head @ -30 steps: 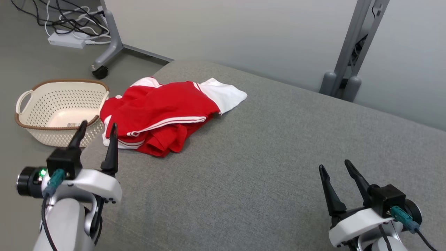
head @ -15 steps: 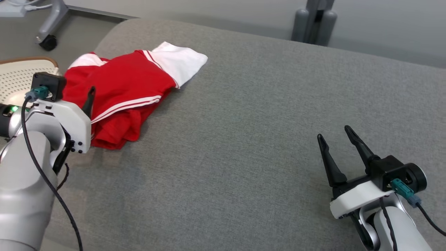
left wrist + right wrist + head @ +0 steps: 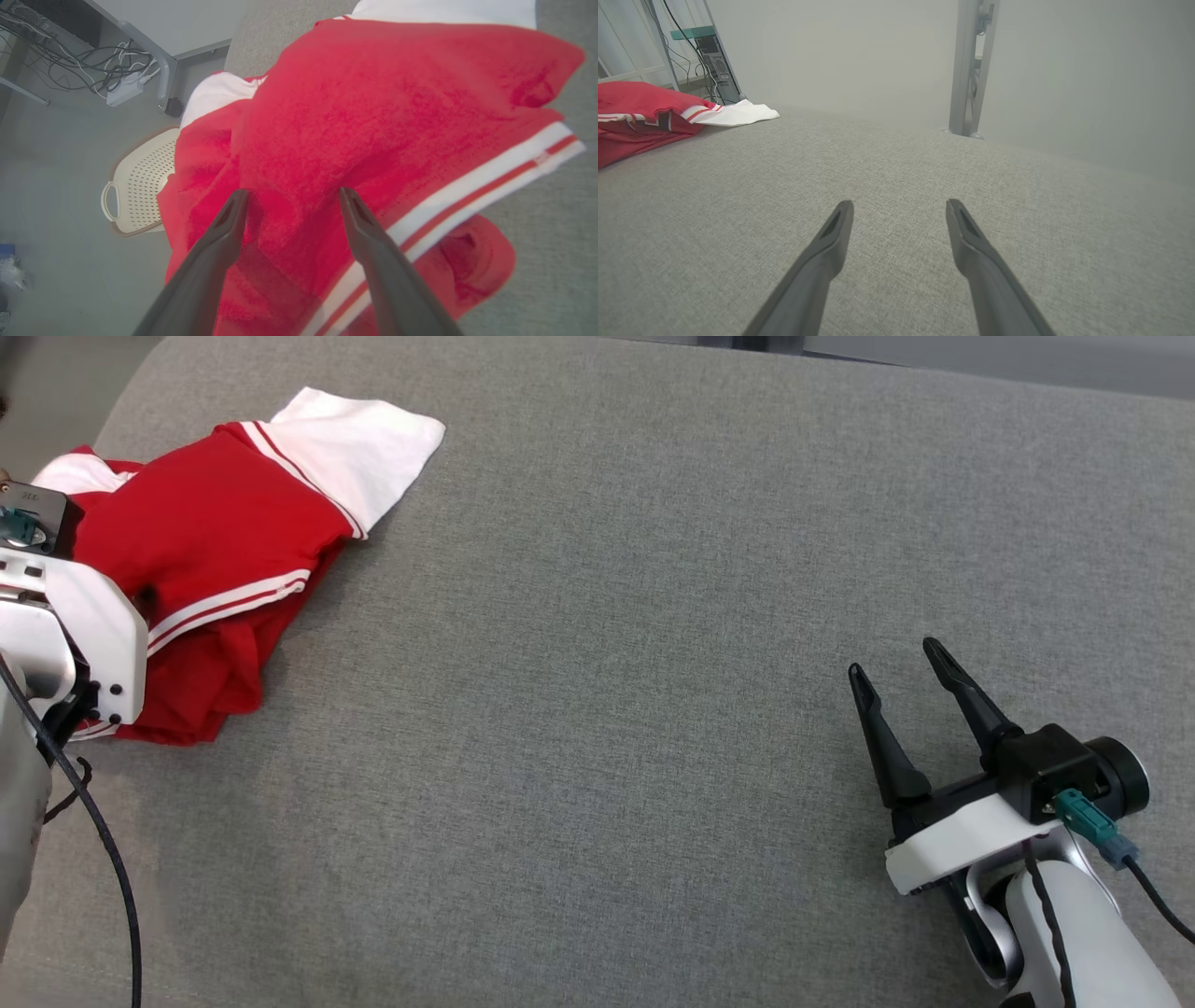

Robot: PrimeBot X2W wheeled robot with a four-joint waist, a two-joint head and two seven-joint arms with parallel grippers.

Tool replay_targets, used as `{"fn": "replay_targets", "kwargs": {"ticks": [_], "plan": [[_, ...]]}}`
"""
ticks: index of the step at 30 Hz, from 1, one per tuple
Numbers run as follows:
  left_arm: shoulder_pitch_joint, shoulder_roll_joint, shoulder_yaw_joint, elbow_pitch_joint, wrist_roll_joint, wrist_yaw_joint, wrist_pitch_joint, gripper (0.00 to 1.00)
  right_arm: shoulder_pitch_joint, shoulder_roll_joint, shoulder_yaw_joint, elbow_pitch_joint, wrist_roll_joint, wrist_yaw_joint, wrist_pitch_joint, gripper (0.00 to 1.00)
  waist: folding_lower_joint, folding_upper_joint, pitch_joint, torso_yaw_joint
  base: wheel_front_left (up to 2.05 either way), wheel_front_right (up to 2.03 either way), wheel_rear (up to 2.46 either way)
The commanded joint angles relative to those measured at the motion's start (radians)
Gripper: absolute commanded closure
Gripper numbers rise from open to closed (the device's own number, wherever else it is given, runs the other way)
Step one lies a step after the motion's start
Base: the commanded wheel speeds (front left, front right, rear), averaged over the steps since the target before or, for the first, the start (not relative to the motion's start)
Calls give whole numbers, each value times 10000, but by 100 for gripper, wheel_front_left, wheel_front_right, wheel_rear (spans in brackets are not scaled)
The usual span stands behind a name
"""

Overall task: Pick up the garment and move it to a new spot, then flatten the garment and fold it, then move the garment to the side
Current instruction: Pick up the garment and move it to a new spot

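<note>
Pointing at red garment (image 3: 373, 116), left pincer (image 3: 292, 193) spread

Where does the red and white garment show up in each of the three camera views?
Head view: the garment lies at the upper left.
Left wrist view: it spreads across the centre and right, under the open left gripper.
Right wrist view: it is at the far left edge, lying on the grey surface.
Shared landmark: the white sleeve at the garment's far end.
</note>
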Motion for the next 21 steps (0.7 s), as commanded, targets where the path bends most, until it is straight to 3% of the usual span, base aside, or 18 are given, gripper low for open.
{"fn": "replay_targets", "kwargs": {"ticks": [1,12,13,14,15,21], "plan": [[-258,99,-149,113,-214,-5,176,0,-128,-58,-27,-56,-71,1,-14,0,0,0,195,-75,0,0,0],[-803,-82,-612,831,-1236,-6,1476,0,-309,-102,35,-83,-49,1,-14,0,0,0,549,-124,0,0,0],[-822,-107,-646,877,-1309,-6,1549,17,-311,-111,45,-75,-39,1,-14,0,0,0,557,-132,0,0,0],[-851,-112,-658,914,-1387,-6,1607,71,-307,-115,46,-71,-35,1,-14,0,0,0,562,-137,0,0,0],[-871,-130,-632,961,-1509,-6,1608,100,-300,-114,45,-66,-35,1,-14,0,0,0,565,-141,0,0,0],[-1017,-168,-562,1284,-1620,87,1047,100,-252,-91,-38,31,-28,1,-14,0,0,0,414,-128,0,0,0]]}}
